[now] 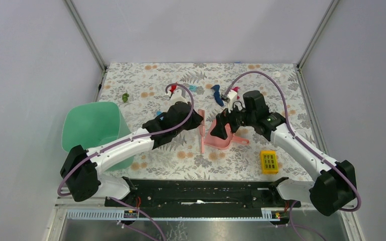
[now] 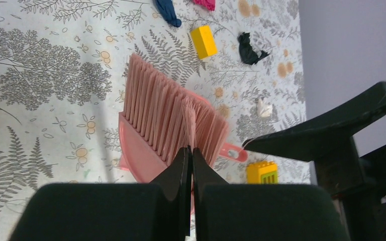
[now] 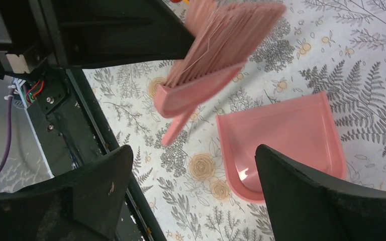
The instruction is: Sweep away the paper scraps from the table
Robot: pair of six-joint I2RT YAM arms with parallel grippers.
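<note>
Pink plastic sits mid-counter in the top view. A pink brush (image 1: 201,139) shows edge-on as a narrow strip, and just to its right a pink dustpan (image 1: 222,139) lies flat on the leaf-printed counter (image 1: 146,75). The left end effector (image 1: 200,122) hangs at the brush's far end, and the right end effector (image 1: 220,125) hovers over the dustpan's far edge. The paper scraps (image 1: 216,94) lie scattered over the far half of the counter, beyond both arms: navy, teal, red-and-white, and a green one off to the left. A green bin (image 1: 93,130) stands at the left edge, and a yellow block (image 1: 269,161) lies beside the right arm.

From the left wrist, the left end effector (image 2: 190,150) is clamped fully together, with a tuft of the pink brush (image 2: 161,110) bristles pinched at its tips. The dustpan's handle (image 2: 233,152) pokes out to the right behind the brush. A navy scrap (image 2: 168,11) and a magenta scrap (image 2: 206,4) lie at the top edge, well apart from the brush.

From the right wrist, the right end effector (image 3: 193,150) is spread wide and grips nothing. The dustpan (image 3: 286,135) rests on the counter below it, untouched. The brush (image 3: 201,75) hangs tilted and blurred, bristles up toward the left arm and handle slanting down
</note>
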